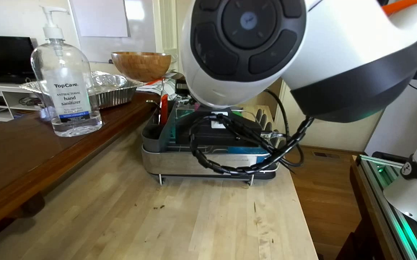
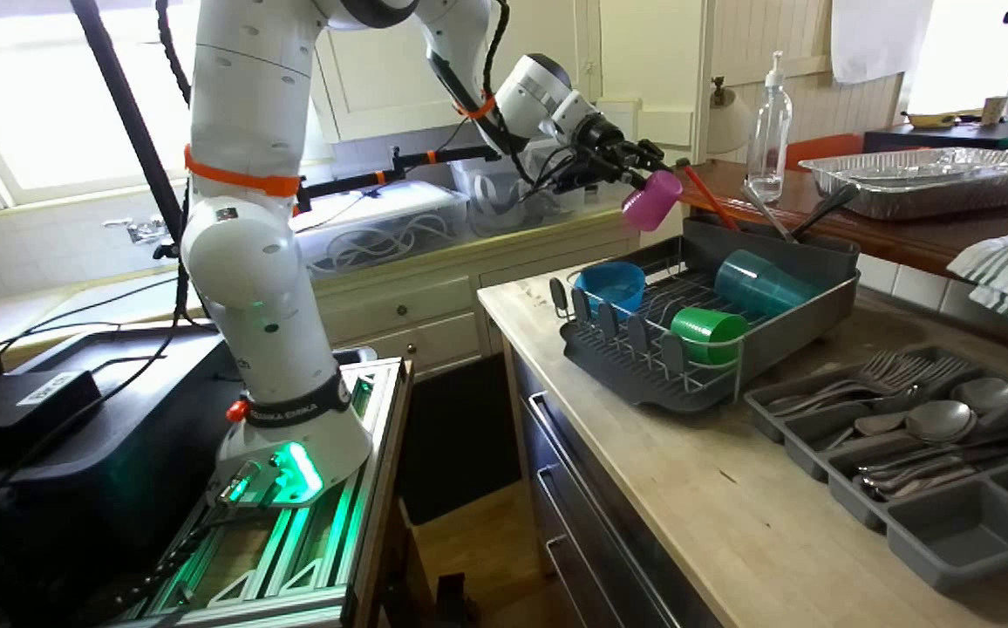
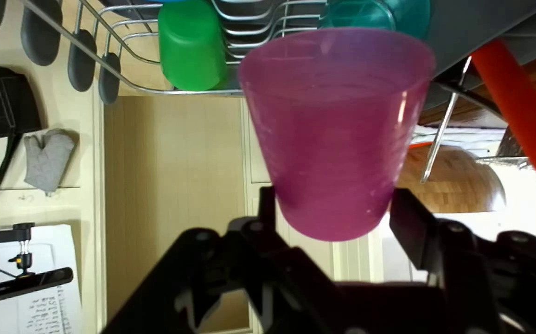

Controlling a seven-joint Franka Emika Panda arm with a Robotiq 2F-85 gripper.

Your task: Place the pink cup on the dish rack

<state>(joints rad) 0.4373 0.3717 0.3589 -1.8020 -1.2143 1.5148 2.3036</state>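
A black robot gripper (image 3: pixel 332 204) holds the pink cup (image 2: pixel 650 202), its 2 fingers (image 3: pixel 411 222) pressed on opposite sides near the narrow base. The cup hangs tilted above the dish rack (image 2: pixel 792 336), apart from it, wide end facing away from the gripper. In the rack are a blue cup (image 2: pixel 610 288), a green cup (image 2: pixel 706 335) and a teal cup (image 2: pixel 757 283). The pink walls look like thin, translucent plastic, so I'd expect something light, slightly springy, a little slippery and hard to break. The base is probably the stiffest place to grip; squeezing too hard on that taper might pop it loose.
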